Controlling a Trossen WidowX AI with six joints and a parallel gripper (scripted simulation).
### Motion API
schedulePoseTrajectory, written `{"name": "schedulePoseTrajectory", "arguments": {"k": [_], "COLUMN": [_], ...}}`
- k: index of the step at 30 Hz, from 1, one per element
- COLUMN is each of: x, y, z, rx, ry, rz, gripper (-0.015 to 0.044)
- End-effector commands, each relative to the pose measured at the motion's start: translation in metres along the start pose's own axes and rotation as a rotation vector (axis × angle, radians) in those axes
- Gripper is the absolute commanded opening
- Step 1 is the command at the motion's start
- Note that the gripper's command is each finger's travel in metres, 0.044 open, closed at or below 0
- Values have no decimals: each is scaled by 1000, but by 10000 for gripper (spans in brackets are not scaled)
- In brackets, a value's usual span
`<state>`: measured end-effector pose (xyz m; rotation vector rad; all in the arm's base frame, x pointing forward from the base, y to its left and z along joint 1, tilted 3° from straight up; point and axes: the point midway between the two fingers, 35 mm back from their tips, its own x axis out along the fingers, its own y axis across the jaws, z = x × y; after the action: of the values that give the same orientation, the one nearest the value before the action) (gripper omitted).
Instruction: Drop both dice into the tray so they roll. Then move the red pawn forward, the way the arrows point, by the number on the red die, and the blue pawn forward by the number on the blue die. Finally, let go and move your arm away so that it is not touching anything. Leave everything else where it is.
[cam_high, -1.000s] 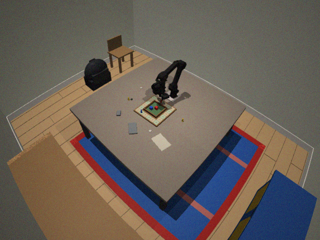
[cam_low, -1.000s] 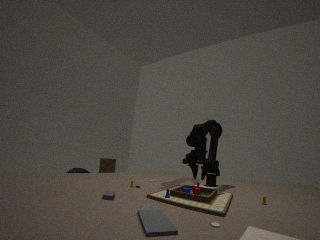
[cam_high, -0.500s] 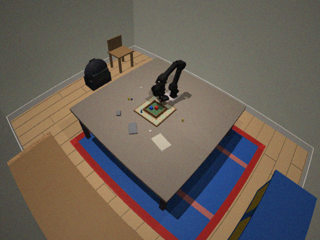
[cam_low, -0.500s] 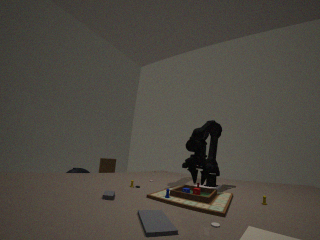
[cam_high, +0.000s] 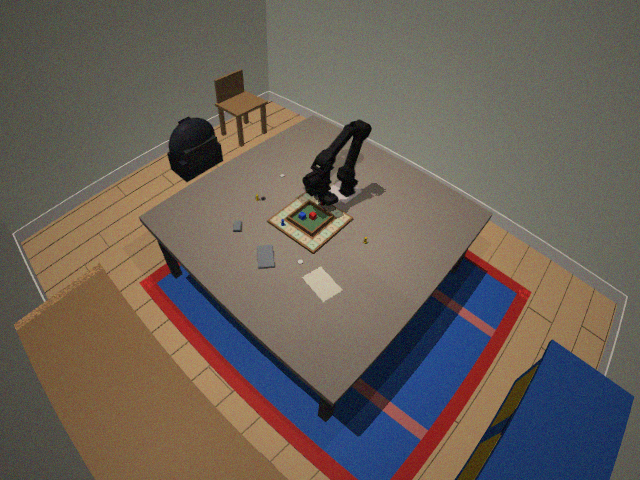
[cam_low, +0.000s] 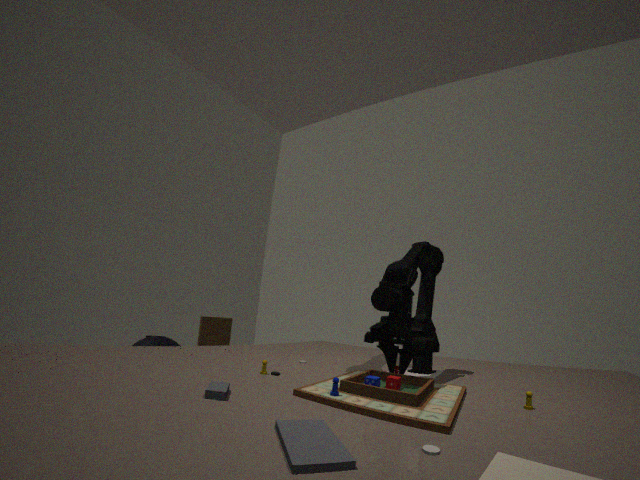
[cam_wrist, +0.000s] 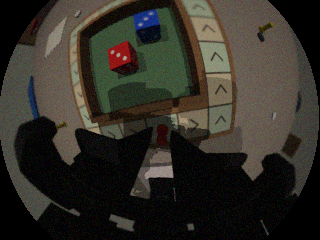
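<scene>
Jaws part-closed around the red pawn, not yet pinching as far as I can tell.

Gripper (cam_high: 327, 198) (cam_low: 397, 369) (cam_wrist: 161, 131): narrow gap, fingertips either side of the red pawn (cam_low: 397, 367) (cam_wrist: 162, 134), which is on the board (cam_high: 313, 245) (cam_low: 408, 411) (cam_wrist: 220, 90), in the arm-side row beside the tray (cam_high: 312, 233) (cam_low: 382, 395) (cam_wrist: 145, 113). Contact can't be confirmed.

Grip: center on the pawn, close evenly, lift straight up. Keep fingers off the tray wall; a nudge could shift the board or topple the pawn. Red die (cam_high: 312, 215) (cam_low: 393, 382) (cam_wrist: 121, 57) looks like a three, so three squares along the arrows, lower upright, release.

Materials: pawn slim, round-headed, probably smooth; tray brown-walled, wood-like, green felt-looking floor; dice cubic, white pips. Blue die (cam_high: 302, 215) (cam_low: 372, 381) (cam_wrist: 147, 25) also reads three. Blue pawn (cam_high: 282, 222) (cam_low: 335, 387) upright, waiting.
</scene>
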<state>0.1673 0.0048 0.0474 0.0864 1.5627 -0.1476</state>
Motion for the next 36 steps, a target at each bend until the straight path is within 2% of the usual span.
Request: {"name": "schedulePoseTrajectory", "arguments": {"k": [1, 12, 36], "x": [1, -2, -110], "y": [-1, -1, -3], "z": [0, 0, 6], "rx": [-3, -3, -3], "ry": [1, 1, 0], "rz": [-5, -5, -5], "gripper": [62, 0, 0]}}
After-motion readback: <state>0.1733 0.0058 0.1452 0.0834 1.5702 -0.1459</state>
